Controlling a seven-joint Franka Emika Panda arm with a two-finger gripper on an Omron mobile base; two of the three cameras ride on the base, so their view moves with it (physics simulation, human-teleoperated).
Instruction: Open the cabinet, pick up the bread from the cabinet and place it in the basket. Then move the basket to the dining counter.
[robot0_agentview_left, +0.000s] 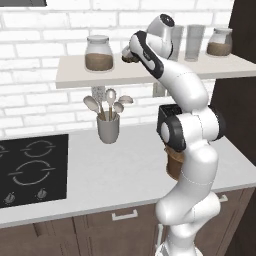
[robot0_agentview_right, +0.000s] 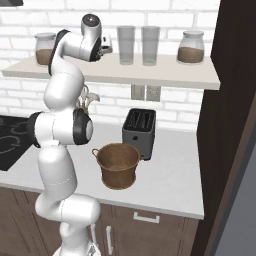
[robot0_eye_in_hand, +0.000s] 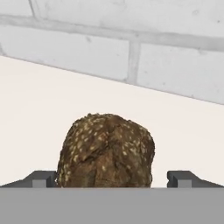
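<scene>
1. The gripper (robot0_eye_in_hand: 112, 178) is up at the open wall shelf (robot0_agentview_left: 75, 75), with its fingers spread apart; one dark fingertip (robot0_eye_in_hand: 43, 178) shows on each side of the bread (robot0_eye_in_hand: 106, 151).
2. The bread, a dark brown speckled roll, sits on the pale shelf surface between the two tips. On its left side the tip is just beside it, perhaps touching, while on its right side a clear gap shows, so the fingers are not clamped on it.
3. In the left base view the bread (robot0_agentview_left: 131, 58) appears as a small brown lump at the hand, just right of a glass jar (robot0_agentview_left: 98, 53) of brown contents.
4. In the right base view the arm's hand reaches the shelf left of two empty glasses (robot0_agentview_right: 135, 45); another jar (robot0_agentview_right: 190, 47) stands far right on the shelf.
5. The basket (robot0_agentview_right: 118, 165) stands upright on the white kitchen counter (robot0_agentview_right: 175, 185) below, just in front of the dark toaster (robot0_agentview_right: 139, 131), its mouth open upward.
6. A grey cup of spoons (robot0_agentview_left: 108, 122) stands on the counter near the wall, right of the black stove top (robot0_agentview_left: 30, 167).
</scene>
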